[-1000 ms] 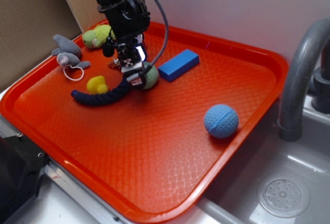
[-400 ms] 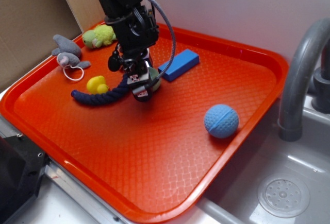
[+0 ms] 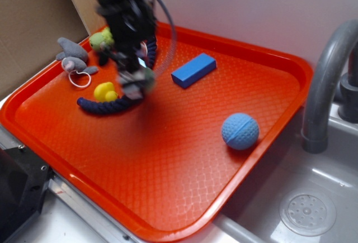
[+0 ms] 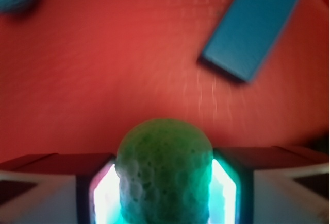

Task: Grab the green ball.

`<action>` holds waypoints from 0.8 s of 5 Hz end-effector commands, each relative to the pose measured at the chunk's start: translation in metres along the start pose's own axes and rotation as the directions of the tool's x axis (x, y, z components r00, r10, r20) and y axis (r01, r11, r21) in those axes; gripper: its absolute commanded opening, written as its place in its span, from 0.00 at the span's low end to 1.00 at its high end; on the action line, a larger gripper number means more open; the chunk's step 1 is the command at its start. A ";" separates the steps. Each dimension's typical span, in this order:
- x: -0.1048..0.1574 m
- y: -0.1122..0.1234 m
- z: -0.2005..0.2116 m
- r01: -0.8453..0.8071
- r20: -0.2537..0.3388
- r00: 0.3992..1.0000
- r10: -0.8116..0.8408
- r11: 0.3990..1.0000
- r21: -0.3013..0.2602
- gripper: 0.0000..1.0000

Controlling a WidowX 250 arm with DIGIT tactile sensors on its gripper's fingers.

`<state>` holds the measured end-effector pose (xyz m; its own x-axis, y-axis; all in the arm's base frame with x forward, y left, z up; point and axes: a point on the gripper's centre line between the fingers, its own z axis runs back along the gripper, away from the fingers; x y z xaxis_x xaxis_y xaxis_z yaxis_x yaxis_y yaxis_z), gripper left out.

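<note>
Rubber, dimpled and probably light and slightly yielding, the green ball (image 4: pixel 165 175) should grip best across its widest middle (smooth spots might slip). It sits clamped between the tool (image 3: pixel 136 82) fingers (image 4: pixel 105 193), above the tray (image 3: pixel 168 159) near its far left corner. Blurred, the arm reaches steeply down from above.

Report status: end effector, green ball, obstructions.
End effector shut on green ball, ball seated between both fingers. Exterior view motion-blurred. Blue block and blue ball apart from it on the tray; nothing in the way.
</note>
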<state>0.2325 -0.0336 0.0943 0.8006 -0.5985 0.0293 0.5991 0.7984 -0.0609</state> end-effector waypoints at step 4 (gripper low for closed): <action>-0.066 -0.026 0.162 -0.763 0.148 0.635 0.758 0.645 -0.035 0.00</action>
<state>0.1632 0.0142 0.2528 0.9676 0.2302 0.1042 -0.2203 0.9705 -0.0980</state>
